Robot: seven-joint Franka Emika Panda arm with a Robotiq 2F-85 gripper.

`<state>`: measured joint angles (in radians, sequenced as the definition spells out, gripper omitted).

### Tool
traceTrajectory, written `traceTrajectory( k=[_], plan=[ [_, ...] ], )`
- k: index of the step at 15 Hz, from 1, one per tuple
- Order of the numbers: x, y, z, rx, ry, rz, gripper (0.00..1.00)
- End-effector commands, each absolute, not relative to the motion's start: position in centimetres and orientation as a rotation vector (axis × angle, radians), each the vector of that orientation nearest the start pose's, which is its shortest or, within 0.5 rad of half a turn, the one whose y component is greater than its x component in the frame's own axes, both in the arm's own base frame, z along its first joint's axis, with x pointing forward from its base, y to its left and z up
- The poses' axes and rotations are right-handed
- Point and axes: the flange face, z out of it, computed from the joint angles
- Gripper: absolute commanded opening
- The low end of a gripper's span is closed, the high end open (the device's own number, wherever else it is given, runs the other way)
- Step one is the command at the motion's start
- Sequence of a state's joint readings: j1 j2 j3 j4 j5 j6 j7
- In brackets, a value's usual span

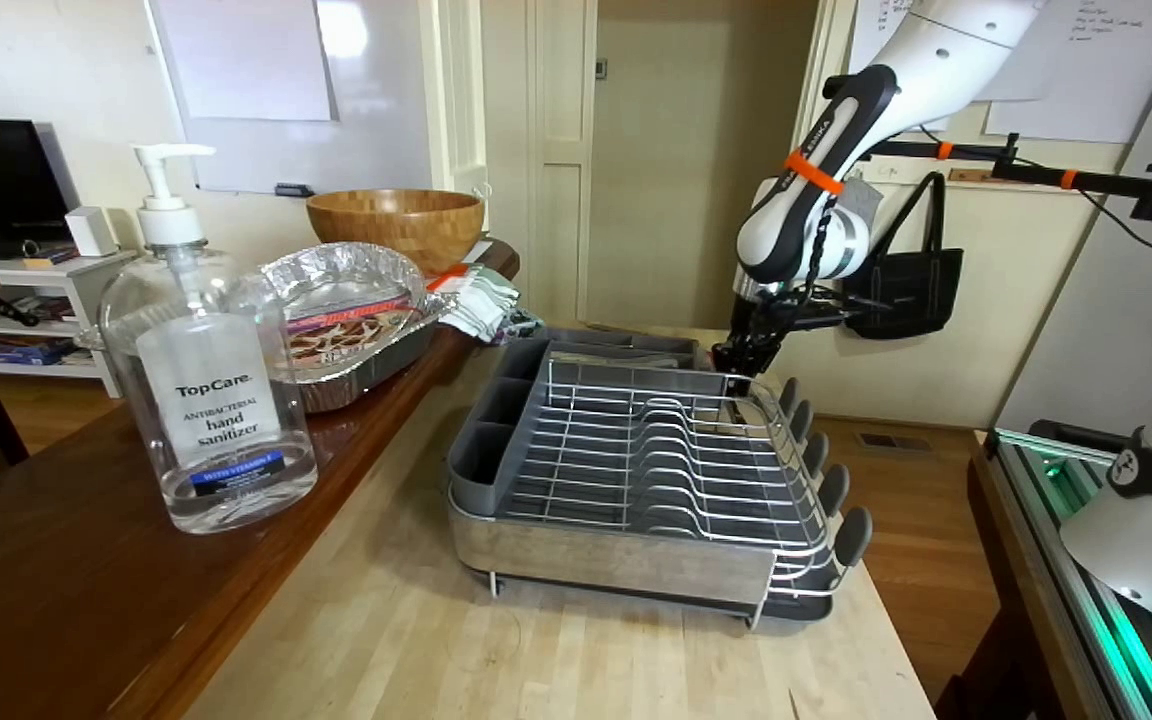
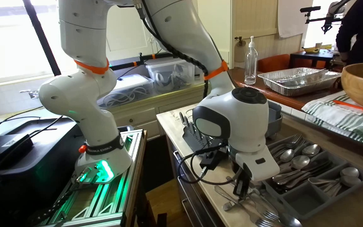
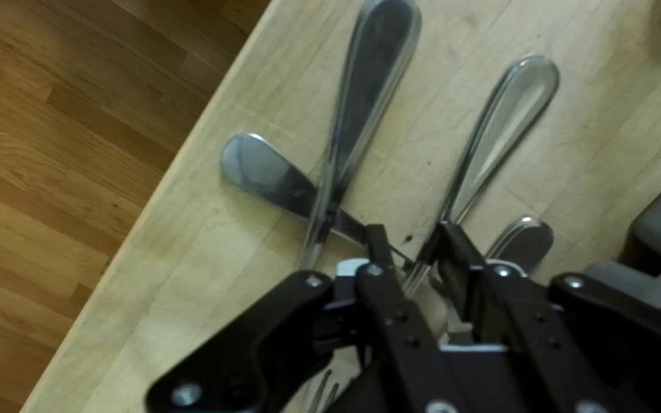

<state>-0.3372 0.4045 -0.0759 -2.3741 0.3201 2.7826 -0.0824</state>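
Wrist view: the edge of the pale wooden counter runs from eight o'clock to nearly twelve, brown plank floor beyond; open surface spreads toward two. The black two-fingered gripper, fingers partly spread, straddles without clamping a slender silver metal utensil, handle toward one o'clock (touch cannot be told). In an exterior view, a grey plastic cutlery tray lies toward three o'clock.
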Motion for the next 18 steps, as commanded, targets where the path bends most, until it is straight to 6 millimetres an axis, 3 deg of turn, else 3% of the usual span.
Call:
traceTrajectory(
  k=[1,4,6,8,14,15,17,18],
  plan=[
    [45.25,-21.53,14.93,-2.919,0.925,0.005,0.00],
    [45.28,-21.58,15.02,-2.920,0.924,0.006,0.02],
    [45.27,-21.61,15.01,-2.920,0.925,0.006,0.30],
    [45.24,-21.61,14.97,-2.919,0.925,0.006,0.38],
    [45.23,-21.49,14.77,-2.919,0.920,0.011,0.82],
    [45.22,-21.52,14.67,-2.919,0.922,0.014,0.78],
    [45.20,-21.54,14.54,-2.919,0.923,0.019,0.52],
    [45.19,-21.54,14.49,-2.919,0.923,0.021,0.51]
  ],
)
